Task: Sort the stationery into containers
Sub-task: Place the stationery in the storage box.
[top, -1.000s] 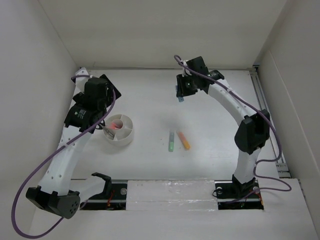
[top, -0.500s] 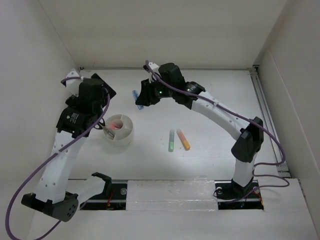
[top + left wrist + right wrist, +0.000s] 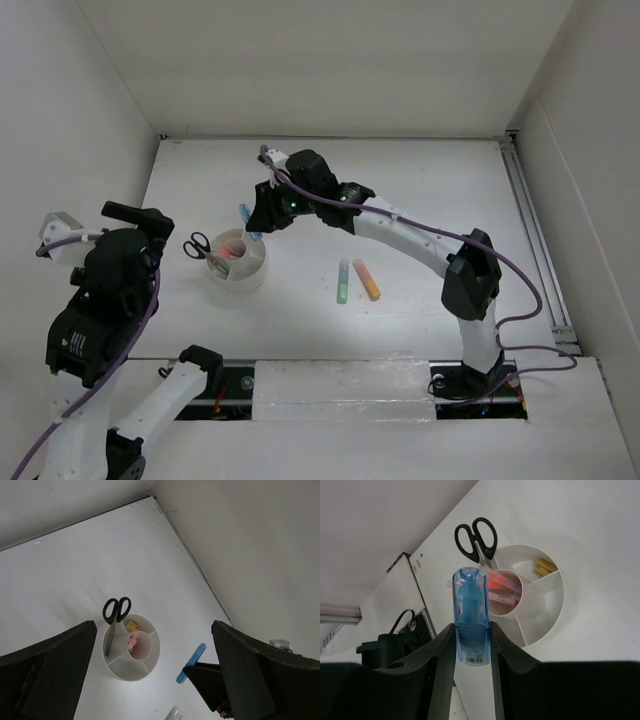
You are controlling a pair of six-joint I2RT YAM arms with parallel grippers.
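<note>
White table (image 3: 430, 200), white walls. My right gripper (image 3: 470, 630) clamps the blue marker (image 3: 471, 615), hovering by the white tub's (image 3: 240, 282) far rim, perhaps just over it. Pink pens (image 3: 233, 250) sit in its centre cup, a tan eraser (image 3: 131, 625) in one wedge, and the scissors (image 3: 116, 611) poke from another. A green marker (image 3: 342, 282) and an orange marker (image 3: 367, 279) lie to its right. My left gripper (image 3: 155, 672) hangs wide open, empty.

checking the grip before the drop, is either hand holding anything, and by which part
The right hand holds the blue marker, pinched at its barcode-labelled end, the rest sticking out free. The left hand is open and holds nothing.
</note>
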